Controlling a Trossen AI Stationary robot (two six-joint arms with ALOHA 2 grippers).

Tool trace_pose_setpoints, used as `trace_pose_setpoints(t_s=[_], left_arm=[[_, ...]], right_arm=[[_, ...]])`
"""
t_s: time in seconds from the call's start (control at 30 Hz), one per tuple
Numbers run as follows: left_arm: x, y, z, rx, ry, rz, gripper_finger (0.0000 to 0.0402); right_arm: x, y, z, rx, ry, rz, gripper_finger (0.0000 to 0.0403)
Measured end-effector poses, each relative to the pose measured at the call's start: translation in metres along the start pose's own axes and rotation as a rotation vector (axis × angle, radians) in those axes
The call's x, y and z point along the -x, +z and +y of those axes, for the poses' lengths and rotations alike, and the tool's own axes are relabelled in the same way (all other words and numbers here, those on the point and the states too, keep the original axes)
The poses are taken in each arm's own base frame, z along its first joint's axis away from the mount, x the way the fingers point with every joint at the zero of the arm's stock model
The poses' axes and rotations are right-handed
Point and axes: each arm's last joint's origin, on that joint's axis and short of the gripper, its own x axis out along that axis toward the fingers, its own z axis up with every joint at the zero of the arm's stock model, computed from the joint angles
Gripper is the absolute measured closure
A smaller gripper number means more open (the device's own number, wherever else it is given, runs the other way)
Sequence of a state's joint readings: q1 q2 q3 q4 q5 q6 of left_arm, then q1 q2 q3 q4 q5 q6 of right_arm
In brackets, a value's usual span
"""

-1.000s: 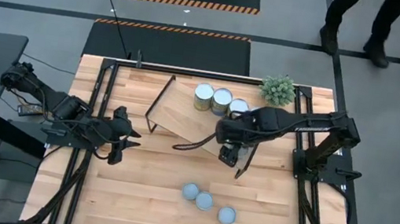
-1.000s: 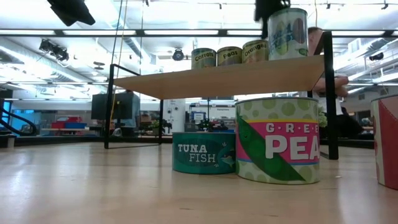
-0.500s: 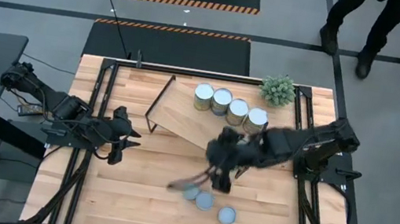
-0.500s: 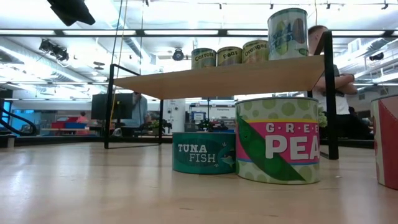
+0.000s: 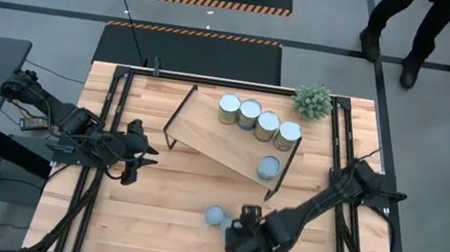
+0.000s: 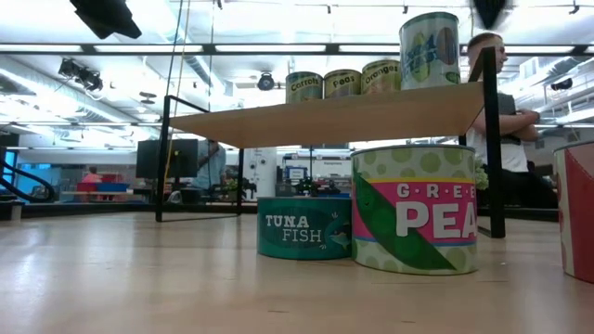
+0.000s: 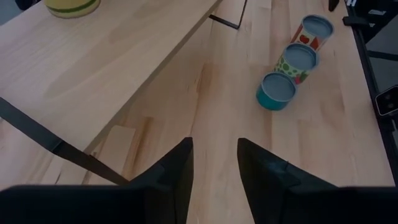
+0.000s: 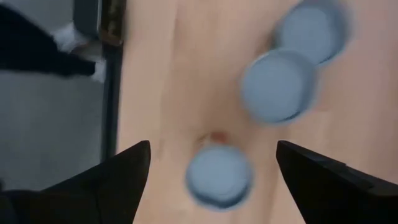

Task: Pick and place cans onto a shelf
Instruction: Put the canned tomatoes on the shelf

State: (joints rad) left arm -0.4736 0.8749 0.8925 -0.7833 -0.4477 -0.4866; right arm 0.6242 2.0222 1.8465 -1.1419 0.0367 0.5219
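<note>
The light-wood shelf [image 5: 215,133] stands askew at the table's far middle. Four silver-topped cans [image 5: 249,114] stand in a row on it, and a blue-topped can [image 5: 269,167] stands near its near right corner. Three blue-topped cans stand on the table near the front; in the high view one [image 5: 215,217] shows, and my right arm covers the others. My right gripper [image 8: 214,180] is open above them, with one can [image 8: 219,175] below the gap and two more [image 8: 278,85] beyond. My left gripper [image 7: 214,171] is open and empty at the table's left [image 5: 145,152].
A small green potted plant [image 5: 313,100] stands at the far right, behind the shelf. People stand beyond the table's far edge [image 5: 401,27]. In the low view the tuna can [image 6: 303,227] and the peas can [image 6: 415,209] stand in front of the shelf's black legs [image 6: 490,148].
My right gripper has let go of the blue-topped can, which now stands on the shelf's near right end. The gripper has swung toward the table's near edge and now hangs over the three cans on the table.
</note>
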Motion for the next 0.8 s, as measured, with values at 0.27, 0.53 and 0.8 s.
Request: trace_pose_setpoints(t_s=[0.27, 0.53, 0.8], left_arm=[[0.000, 0.000, 0.000, 0.000, 0.000, 0.000, 0.0272], [0.000, 0.000, 0.000, 0.000, 0.000, 0.000, 0.0272], [0.000, 0.000, 0.000, 0.001, 0.000, 0.000, 0.0272]], right_arm=[[-0.034, -0.022, 0.009, -0.071, 0.005, 0.064, 0.0012], [-0.052, -0.032, 0.005, -0.029, -0.033, 0.086, 0.0004], [-0.063, -0.039, 0.001, 0.018, -0.055, 0.096, 0.0004]])
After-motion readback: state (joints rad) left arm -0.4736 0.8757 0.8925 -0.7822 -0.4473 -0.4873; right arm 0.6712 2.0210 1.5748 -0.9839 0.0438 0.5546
